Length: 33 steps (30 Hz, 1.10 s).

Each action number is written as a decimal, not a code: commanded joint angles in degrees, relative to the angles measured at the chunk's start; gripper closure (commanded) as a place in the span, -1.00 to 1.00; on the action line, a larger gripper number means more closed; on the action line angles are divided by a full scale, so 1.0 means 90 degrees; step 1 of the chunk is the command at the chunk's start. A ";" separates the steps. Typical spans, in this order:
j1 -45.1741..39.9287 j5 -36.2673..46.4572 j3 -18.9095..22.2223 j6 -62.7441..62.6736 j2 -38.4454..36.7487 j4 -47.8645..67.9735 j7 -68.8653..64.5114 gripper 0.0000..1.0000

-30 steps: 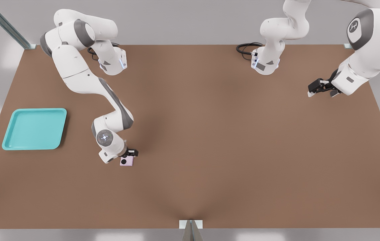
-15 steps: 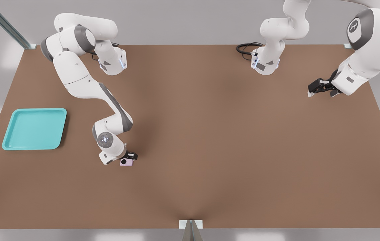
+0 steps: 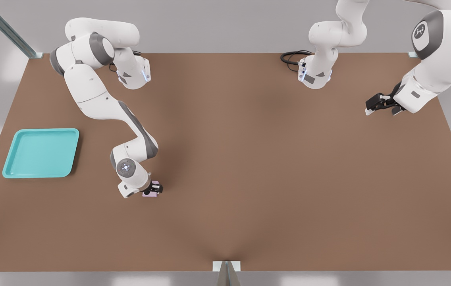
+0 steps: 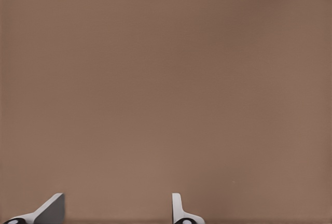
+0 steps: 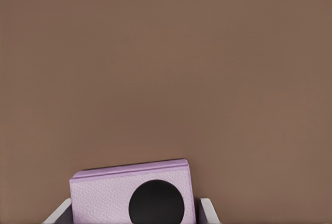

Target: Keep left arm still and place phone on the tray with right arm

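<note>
From my station I see the small pale pink, nearly square folded phone (image 3: 149,194) lying on the brown surface (image 3: 249,159), well off to the front view's right of the shallow turquoise plastic tray (image 3: 41,152), with the right arm's black gripper (image 3: 153,188) low over it. The fingers (image 5: 58,214) stand one at each side edge of the phone, so I judge they bracket it, though whether they clench it I cannot tell. Only the wrist view shows that straddle and one round black lens (image 5: 156,202); only the front view shows the tray, so the carry must run toward the front view's left.
</note>
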State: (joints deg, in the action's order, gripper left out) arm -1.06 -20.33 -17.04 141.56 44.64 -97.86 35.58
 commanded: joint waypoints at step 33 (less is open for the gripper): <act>-0.9150 -0.2408 -0.3888 -0.1256 -0.0527 -0.1969 -0.5829 -0.51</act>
State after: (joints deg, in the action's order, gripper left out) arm -83.34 -37.75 -52.43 130.24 38.66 -116.28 3.76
